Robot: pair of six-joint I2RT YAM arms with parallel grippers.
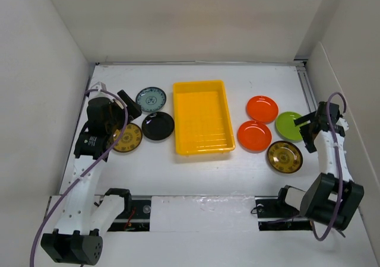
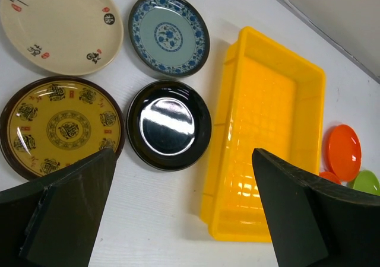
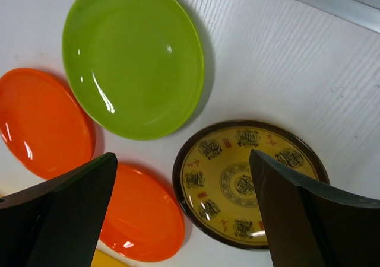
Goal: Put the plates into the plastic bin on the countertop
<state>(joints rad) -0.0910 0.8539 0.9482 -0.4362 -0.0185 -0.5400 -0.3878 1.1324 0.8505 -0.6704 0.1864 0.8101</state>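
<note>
The yellow plastic bin (image 1: 203, 118) sits mid-countertop (image 1: 196, 172), its long axis running from near edge to far edge. Its ribbed floor is bare, and no plate is in it yet.

Four plates lie toward the left edge: the glossy black plate (image 2: 169, 124) just beside the bin's left wall, the teal-blue patterned plate (image 2: 169, 34) beyond it, and a gold-brown plate (image 2: 59, 124) and the cream plate (image 2: 59, 26) further left. The left gripper (image 2: 183, 152) hovers above them, fingers spread wide and empty. The black plate lies straight ahead between them, with the bin to their right.

Toward the right edge, the right gripper (image 3: 182, 154) hangs spread and empty over the lime green plate (image 3: 132, 59), another gold-brown plate (image 3: 249, 184) and two orange plates (image 3: 44, 121).

Each arm is nearer its own group. The black plate looks the shortest carry.
</note>
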